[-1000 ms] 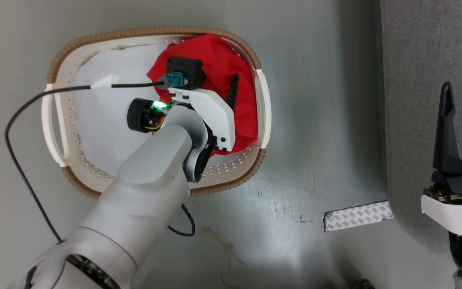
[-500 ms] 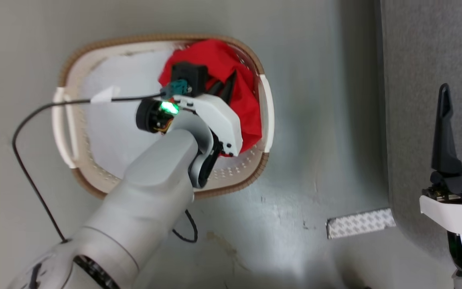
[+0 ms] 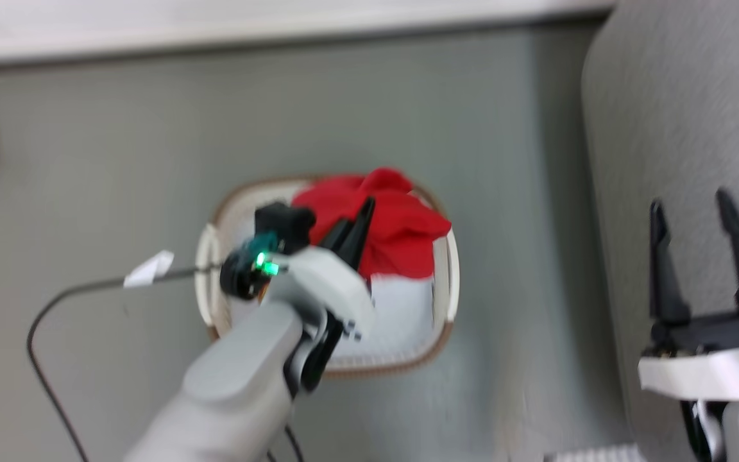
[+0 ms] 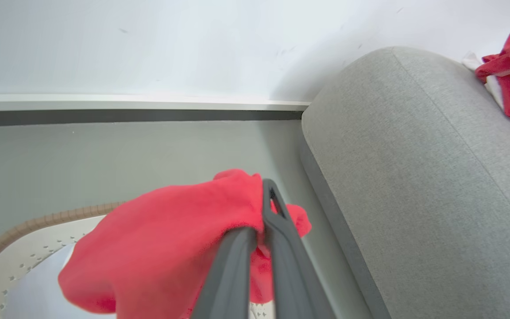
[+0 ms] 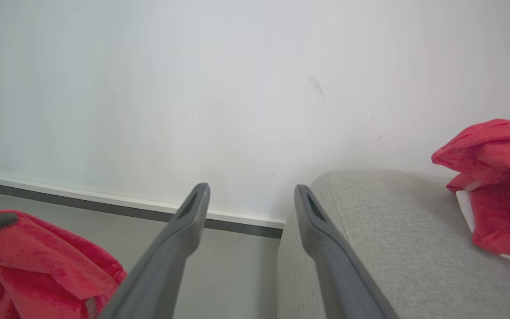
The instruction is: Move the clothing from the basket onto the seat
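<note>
Clothing (image 4: 166,239) pinched in left end effector (image 4: 258,208) above basket (image 3: 382,371).

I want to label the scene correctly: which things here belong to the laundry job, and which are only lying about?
Job: red garment in the left end effector; second red garment on the sofa; basket.
Lying about: black cable with white tag on the floor.
</note>
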Controlling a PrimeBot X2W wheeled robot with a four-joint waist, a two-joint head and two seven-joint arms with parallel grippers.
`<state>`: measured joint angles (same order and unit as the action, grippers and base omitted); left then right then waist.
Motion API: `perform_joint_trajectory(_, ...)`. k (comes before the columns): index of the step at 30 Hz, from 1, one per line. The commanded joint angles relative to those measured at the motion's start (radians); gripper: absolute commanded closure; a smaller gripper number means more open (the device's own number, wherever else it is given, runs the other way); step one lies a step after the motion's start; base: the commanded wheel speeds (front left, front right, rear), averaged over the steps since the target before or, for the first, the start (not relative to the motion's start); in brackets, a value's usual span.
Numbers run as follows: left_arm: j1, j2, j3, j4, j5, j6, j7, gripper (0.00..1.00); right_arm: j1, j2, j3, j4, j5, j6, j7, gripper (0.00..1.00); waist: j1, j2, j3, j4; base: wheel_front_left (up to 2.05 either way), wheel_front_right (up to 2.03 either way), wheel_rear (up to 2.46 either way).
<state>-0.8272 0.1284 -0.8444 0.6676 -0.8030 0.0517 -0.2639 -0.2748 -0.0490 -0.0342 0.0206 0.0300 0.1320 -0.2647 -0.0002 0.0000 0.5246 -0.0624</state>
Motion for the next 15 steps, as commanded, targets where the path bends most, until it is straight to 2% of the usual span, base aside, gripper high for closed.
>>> perform_joint_trajectory(1,0.026,0.005,0.003,-0.012,0.014,0.001,0.000,1.00,0.020,-0.003,0.001,0.006,0.007,-0.003,0.000,0.00,0.0002,0.0000,-0.163,0.044,0.00,0.00,0.00)
perform_joint_trajectory(8,0.217,0.104,0.057,-0.237,0.056,0.088,0.000,1.00,0.124,-0.003,0.032,0.061,0.033,-0.003,0.000,0.00,0.0002,0.0000,-0.380,0.046,0.00,0.00,0.00)
perform_joint_trajectory(15,0.356,0.221,0.071,-0.455,0.067,0.184,0.026,1.00,0.211,-0.003,0.108,0.089,0.058,-0.003,0.000,0.00,0.0002,0.0000,-0.517,0.051,0.00,0.00,0.00)
